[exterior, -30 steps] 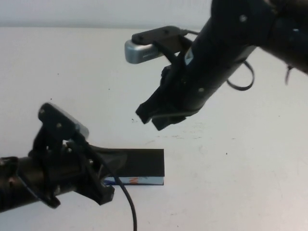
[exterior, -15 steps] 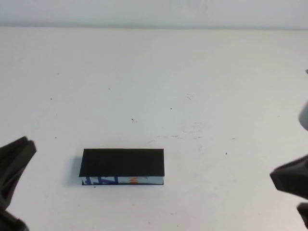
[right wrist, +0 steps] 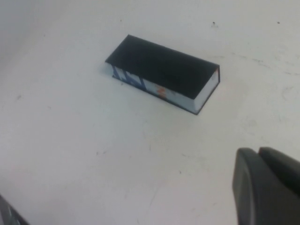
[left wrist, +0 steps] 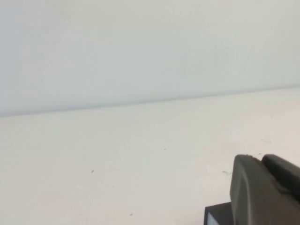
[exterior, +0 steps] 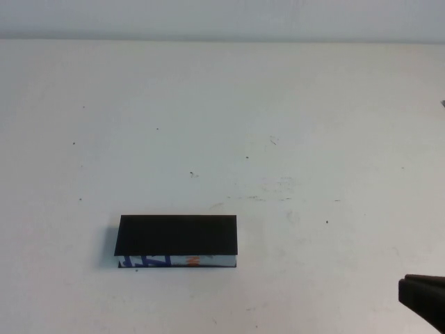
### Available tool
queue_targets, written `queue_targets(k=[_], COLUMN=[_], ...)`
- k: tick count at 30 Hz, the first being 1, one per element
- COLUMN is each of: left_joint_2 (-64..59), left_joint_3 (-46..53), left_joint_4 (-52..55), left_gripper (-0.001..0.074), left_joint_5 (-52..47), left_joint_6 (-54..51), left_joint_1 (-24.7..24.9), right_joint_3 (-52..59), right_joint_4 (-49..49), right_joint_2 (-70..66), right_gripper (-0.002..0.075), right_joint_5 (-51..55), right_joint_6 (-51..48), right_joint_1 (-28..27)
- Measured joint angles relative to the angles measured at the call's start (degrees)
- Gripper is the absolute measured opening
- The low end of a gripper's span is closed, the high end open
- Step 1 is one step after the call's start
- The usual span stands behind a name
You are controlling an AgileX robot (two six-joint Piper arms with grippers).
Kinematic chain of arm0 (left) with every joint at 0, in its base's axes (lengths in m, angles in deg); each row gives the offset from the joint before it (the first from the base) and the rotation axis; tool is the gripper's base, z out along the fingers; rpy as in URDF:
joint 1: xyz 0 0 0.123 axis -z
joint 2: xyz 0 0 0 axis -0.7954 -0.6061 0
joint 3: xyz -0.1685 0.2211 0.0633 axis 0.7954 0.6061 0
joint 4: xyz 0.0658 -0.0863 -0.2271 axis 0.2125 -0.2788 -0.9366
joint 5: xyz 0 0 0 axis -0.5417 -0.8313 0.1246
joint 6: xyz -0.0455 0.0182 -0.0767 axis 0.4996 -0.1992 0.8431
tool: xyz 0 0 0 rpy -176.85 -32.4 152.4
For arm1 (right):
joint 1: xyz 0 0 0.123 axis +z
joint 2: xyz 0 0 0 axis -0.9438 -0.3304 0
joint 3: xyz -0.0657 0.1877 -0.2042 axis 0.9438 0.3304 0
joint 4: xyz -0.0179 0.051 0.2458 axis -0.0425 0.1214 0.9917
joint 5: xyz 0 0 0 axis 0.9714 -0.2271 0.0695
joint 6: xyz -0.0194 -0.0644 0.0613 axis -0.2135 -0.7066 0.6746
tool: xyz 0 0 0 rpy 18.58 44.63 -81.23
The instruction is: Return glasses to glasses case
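Note:
The glasses case [exterior: 177,236] lies shut on the white table, its black lid down and its blue, white and orange patterned edge facing the robot. It also shows in the right wrist view [right wrist: 164,77], and one corner shows in the left wrist view [left wrist: 218,216]. The glasses are not in view. My right gripper [exterior: 424,296] is at the near right corner of the table, far from the case, shut and empty [right wrist: 257,151]. My left gripper [left wrist: 261,158] is out of the high view, shut and empty, high above the table.
The white table [exterior: 278,125] bears only small dark specks and scuff marks. A pale wall runs along its far edge [left wrist: 140,101].
Both arms have drawn back from over the table. The left arm has left the high view and the right shows only at the near right corner. The case has stayed put.

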Motion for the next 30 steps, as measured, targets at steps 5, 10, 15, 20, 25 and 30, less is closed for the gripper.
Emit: queue_targets(k=[5,10,15,20,25,30], left_joint_2=[0.1,0.1,0.1,0.1,0.1,0.1], left_joint_3=[0.2,0.2,0.2,0.2,0.2,0.2], left_joint_4=[-1.7,-1.9,-1.9,-1.9,-1.9,-1.9], left_gripper=[0.0000,0.0000,0.0000,0.0000,0.0000,0.0000], left_joint_5=[2.1,2.3,2.4,2.4,2.6,2.6], left_joint_6=[-0.2,-0.3,-0.3,-0.3,-0.3,-0.4], left_joint_1=[0.1,0.1,0.1,0.1,0.1,0.1], right_joint_3=[5.2,5.7,5.7,5.7,5.9,10.7], right_joint_4=[3.3,4.3,4.4,4.1,-2.0,-9.4], right_joint_2=[0.5,0.5,0.5,0.5,0.6,3.8], right_gripper=[-0.0011,-0.0011,-0.0011,-0.0011,-0.0011,-0.0011], right_joint_5=[-8.7,-10.2,-8.7,-7.8,-8.2,-15.6], right_joint_6=[-0.1,-0.2,-0.2,-0.3,0.1,2.1], right_joint_1=[0.0,0.0,0.0,0.0,0.0,-8.4])
